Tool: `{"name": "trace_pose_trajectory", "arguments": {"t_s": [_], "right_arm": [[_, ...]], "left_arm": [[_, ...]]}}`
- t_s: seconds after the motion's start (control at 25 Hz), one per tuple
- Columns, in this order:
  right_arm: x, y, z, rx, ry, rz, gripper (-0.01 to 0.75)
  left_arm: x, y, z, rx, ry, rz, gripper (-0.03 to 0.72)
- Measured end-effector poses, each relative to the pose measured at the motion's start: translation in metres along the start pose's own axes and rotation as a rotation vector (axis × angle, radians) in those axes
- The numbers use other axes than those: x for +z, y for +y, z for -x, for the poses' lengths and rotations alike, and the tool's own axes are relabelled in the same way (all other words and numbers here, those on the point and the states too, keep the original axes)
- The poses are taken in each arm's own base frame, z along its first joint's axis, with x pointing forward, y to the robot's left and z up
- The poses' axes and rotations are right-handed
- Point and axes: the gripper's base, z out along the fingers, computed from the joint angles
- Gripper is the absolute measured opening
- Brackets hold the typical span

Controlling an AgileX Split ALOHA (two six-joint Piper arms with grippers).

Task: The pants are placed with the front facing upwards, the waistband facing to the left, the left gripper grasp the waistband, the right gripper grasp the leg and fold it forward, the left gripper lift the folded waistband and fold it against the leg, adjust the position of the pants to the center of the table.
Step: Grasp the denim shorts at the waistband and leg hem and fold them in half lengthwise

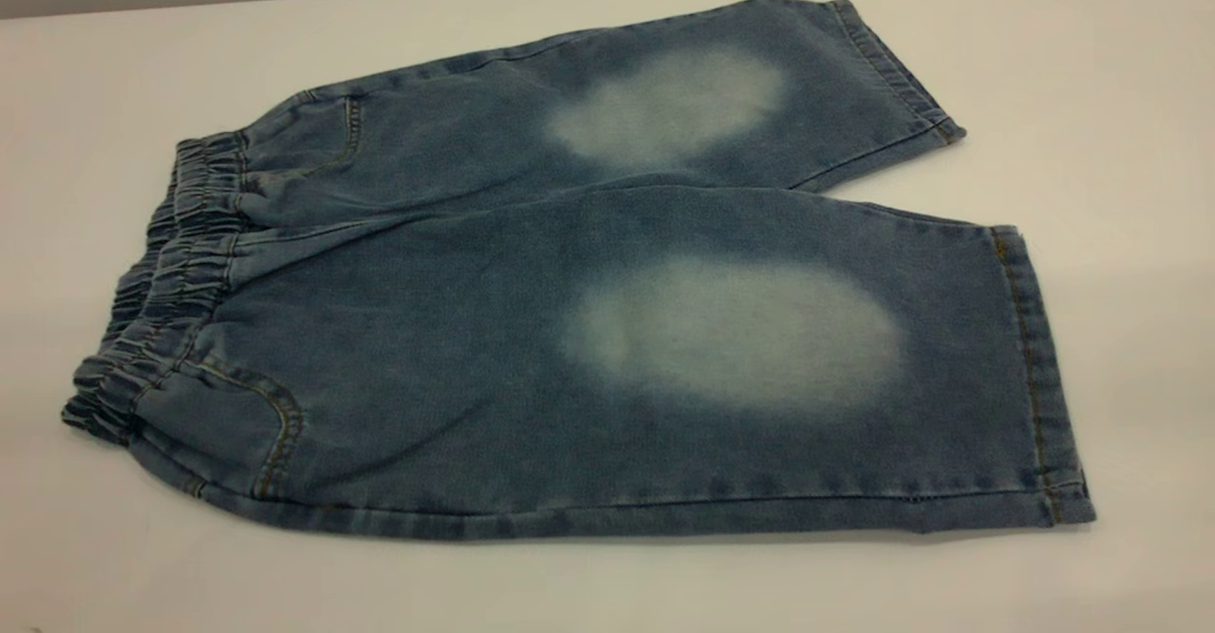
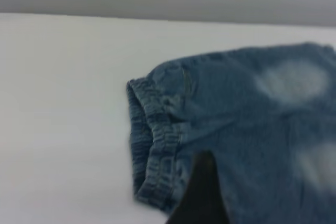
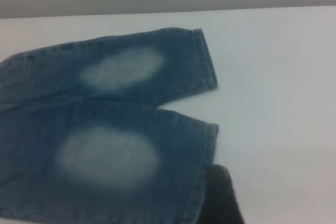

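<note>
The pants lie flat and unfolded, front up, filling the frame's middle on the table, waistband at left. No fold is made yet; every step remains. I cannot tell either gripper's state.

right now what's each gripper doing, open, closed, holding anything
left gripper: cannot be told, only a dark tip shows over the pants.
right gripper: cannot be told, only a dark tip shows.

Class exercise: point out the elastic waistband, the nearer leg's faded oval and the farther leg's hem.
Waistband [image 1: 180, 263], exterior view: middle of the gathered elastic.
Nearer leg's faded oval [image 1: 731, 334], exterior view: centre of the pale patch.
Farther leg's hem [image 1: 897, 68], exterior view: stitched edge.
</note>
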Motion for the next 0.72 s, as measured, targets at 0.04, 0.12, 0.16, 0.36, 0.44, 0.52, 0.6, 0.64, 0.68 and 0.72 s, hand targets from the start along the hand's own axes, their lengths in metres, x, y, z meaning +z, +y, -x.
{"name": "trace_pose_trajectory", "arguments": {"t_s": [0.04, 0.12, 0.16, 0.36, 0.44, 0.52, 0.6, 0.64, 0.68, 0.72], "right_arm": [[0.0, 0.001, 0.001, 0.007, 0.0, 0.01, 0.421], [0.001, 0.002, 0.009, 0.014, -0.007, 0.018, 0.421], [0.004, 0.001, 0.016, 0.015, -0.008, 0.008, 0.421], [0.031, -0.005, 0.048, 0.049, 0.034, -0.01, 0.421], [0.048, -0.008, 0.053, 0.074, 0.092, -0.01, 0.421], [0.065, -0.011, 0.058, 0.098, 0.135, -0.012, 0.421], [0.083, -0.013, 0.062, 0.136, 0.185, -0.007, 0.421], [0.092, -0.014, 0.063, 0.153, 0.204, -0.003, 0.421], [0.099, -0.015, 0.065, 0.167, 0.213, 0.0, 0.421], [0.107, -0.016, 0.065, 0.176, 0.233, 0.003, 0.421]], "left_arm": [[0.003, 0.0, 0.003, -0.032, -0.001, 0.004, 0.561], [0.012, 0.0, 0.012, -0.074, 0.016, 0.012, 0.561], [0.016, 0.001, 0.017, -0.085, 0.027, 0.017, 0.561], [0.055, 0.001, 0.05, -0.088, 0.088, 0.038, 0.561], [0.073, 0.002, 0.064, -0.095, 0.113, 0.047, 0.561], [0.096, 0.004, 0.073, -0.102, 0.161, 0.06, 0.561], [0.12, 0.006, 0.077, -0.122, 0.214, 0.075, 0.561], [0.133, 0.008, 0.075, -0.141, 0.249, 0.086, 0.561], [0.146, 0.01, 0.073, -0.159, 0.288, 0.097, 0.561], [0.159, 0.012, 0.069, -0.182, 0.33, 0.112, 0.561]]}}
